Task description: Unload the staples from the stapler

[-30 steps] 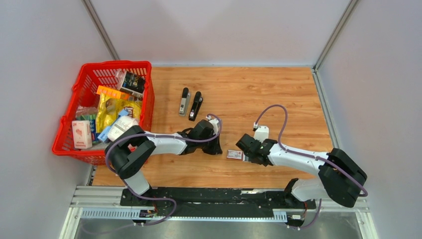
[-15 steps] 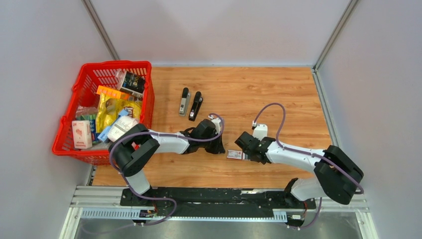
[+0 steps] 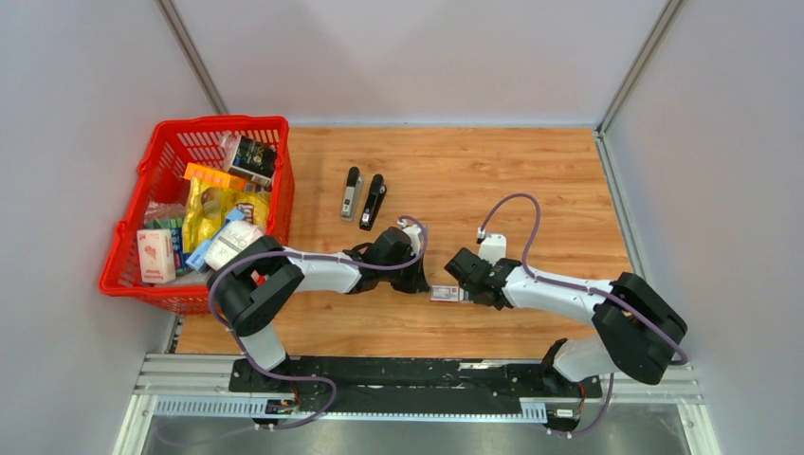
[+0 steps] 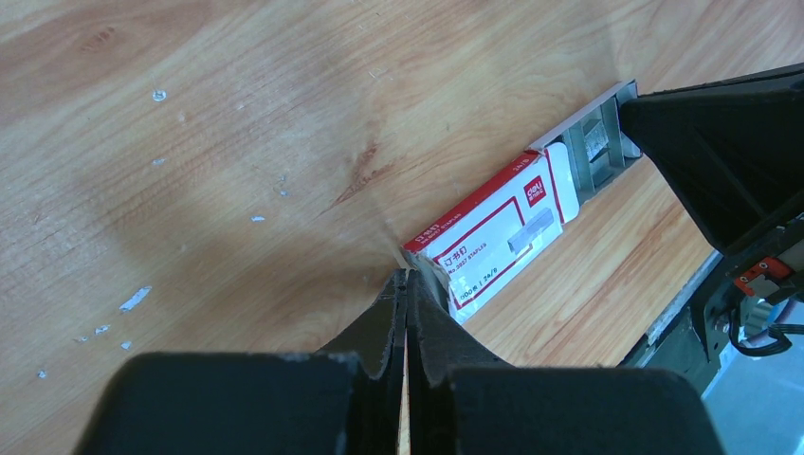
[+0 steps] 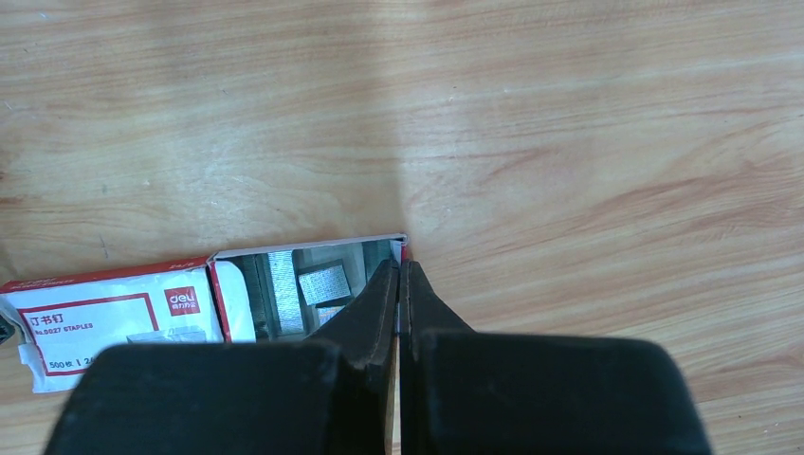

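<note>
One grey and one black stapler point(image 3: 352, 192) point(image 3: 373, 201) lie side by side at the table's middle back, far from both grippers. A small white-and-red staple box point(image 3: 444, 293) lies between the grippers. Its tray is slid partly out, with grey staples strips inside point(image 5: 277, 281), also in the left wrist view point(image 4: 597, 142). My left gripper point(image 4: 408, 275) is shut, its tips pinching the box's sleeve point(image 4: 498, 227) at the end corner. My right gripper point(image 5: 399, 265) is shut on the tray's end wall point(image 5: 403, 245).
A red basket point(image 3: 281, 190) full of packets stands at the back left. Small pale specks point(image 4: 135, 298) dot the wood near the left gripper. The table's right edge meets a grey wall point(image 3: 616, 209).
My right gripper and the box have shifted slightly to the left. My left gripper has edged right to the box's end. The staplers have not moved.
</note>
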Robot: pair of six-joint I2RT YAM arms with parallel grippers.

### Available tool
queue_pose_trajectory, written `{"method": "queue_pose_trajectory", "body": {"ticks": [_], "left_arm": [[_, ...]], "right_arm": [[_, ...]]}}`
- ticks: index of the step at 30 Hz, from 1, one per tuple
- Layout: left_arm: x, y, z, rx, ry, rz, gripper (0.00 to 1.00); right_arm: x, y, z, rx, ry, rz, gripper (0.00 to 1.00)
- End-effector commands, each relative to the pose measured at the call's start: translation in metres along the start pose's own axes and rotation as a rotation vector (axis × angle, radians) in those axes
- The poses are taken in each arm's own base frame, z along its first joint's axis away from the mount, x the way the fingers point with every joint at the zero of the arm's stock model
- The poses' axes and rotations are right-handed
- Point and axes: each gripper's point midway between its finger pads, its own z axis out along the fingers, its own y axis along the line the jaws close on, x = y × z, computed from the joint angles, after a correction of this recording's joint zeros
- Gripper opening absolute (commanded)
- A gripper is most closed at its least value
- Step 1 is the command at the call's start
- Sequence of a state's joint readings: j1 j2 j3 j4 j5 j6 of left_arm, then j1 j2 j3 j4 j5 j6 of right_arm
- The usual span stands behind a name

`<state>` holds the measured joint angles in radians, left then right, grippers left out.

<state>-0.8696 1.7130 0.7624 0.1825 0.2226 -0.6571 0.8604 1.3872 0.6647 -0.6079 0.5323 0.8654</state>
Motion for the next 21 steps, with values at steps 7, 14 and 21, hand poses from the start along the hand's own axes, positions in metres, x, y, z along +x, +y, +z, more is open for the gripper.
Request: {"method": "queue_pose_trajectory", "body": {"ticks": [7,14,21], "left_arm": [[0.008,0.005,0.004,-0.044,0.029,-0.009,0.0],[0.01,0.008,0.004,-0.06,0.036,-0.027,0.0],[0.014,0.013,0.003,-0.093,0.04,-0.048,0.0]], "right_arm": [[-0.002,0.016,0.001,-0.048,-0.005,0.017,0.0],[0.008,0.016,0.002,-0.055,0.01,0.007,0.0],[0.014,0.018,0.0,-0.06,0.013,-0.001,0.0]]}}
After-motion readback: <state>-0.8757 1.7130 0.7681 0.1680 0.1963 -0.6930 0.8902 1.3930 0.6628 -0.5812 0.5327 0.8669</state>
